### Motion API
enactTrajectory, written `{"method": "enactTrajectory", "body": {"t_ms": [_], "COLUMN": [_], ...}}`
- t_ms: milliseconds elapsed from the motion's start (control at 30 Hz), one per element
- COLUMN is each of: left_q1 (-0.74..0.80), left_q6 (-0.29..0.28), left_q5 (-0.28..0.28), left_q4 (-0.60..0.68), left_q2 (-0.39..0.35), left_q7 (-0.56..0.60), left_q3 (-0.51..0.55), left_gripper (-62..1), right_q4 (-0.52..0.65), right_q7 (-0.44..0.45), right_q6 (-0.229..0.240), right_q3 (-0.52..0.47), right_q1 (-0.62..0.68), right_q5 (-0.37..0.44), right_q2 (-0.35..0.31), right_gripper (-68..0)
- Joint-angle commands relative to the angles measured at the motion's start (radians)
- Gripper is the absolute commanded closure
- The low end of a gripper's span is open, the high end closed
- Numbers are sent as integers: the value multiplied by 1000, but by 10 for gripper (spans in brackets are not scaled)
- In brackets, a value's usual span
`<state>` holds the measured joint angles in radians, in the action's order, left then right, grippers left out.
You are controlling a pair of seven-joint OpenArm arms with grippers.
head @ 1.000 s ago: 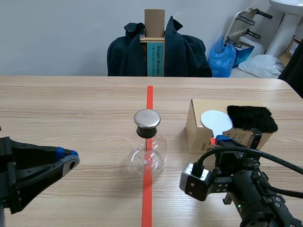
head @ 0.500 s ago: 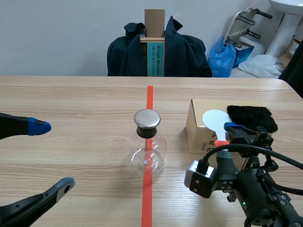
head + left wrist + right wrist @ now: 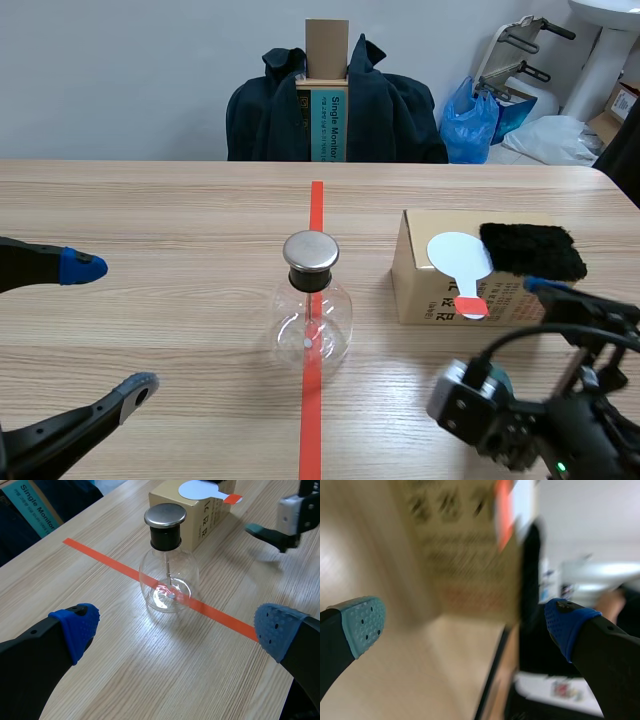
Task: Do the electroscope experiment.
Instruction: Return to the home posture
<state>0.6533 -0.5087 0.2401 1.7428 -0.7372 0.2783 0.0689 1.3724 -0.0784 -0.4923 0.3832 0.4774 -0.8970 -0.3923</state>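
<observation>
Wood table (image 3: pixel 150 220): 1 glass flask (image 3: pixel 312 325), metal rod (image 3: pixel 168 574) inside, steel cap (image 3: pixel 310 250).

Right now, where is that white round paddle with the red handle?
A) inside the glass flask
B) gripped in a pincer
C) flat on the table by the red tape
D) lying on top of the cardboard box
D: the white paddle lies on top of the cardboard box, next to the black fur pad, with its red handle sticking out past the box's edge.
</observation>
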Motion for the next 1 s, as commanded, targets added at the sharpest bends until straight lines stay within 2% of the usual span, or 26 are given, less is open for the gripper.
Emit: {"method": "enactTrajectory", "body": {"t_ms": [0,133,233,367,467,600,667,867,933,967], "left_q1": [-3,-3,-3,-3,-3,-3,-3,-3,-3,-3], "left_q6": [-2,-2,-2,-2,-2,-2,-2,-2,-2,-2], "left_q5": [10,3,3,3,3,3,3,3,3,3], "left_q4": [5,5,5,5,5,5,5,5,5,5], "left_q2": [5,6,6,6,6,6,6,6,6,7], "left_q7": [16,16,16,14,9,9,9,9,9,9], "left_q3": [1,1,1,1,1,1,1,1,1,1], "left_gripper": [-623,-623,-623,-623,-623,-623,-623,-623,-623,-623], "right_q4": [52,172,281,409,485,541,550,553,553,553], "right_q7": [-21,10,92,213,247,254,262,271,290,308], "right_q6": [-11,-8,-5,97,182,289,360,607,655,662], "right_q3": [-4,-3,-3,-4,-5,-5,-5,-5,-4,-4], "right_q1": [48,132,160,135,99,48,21,-45,-64,-71], "right_q5": [67,320,555,874,1051,1181,1223,1270,1278,1281], "right_q2": [-58,-182,-289,-397,-437,-450,-450,-449,-449,-448], "right_gripper": [-679,-679,-679,-679,-679,-679,-679,-679,-679,-679]}}
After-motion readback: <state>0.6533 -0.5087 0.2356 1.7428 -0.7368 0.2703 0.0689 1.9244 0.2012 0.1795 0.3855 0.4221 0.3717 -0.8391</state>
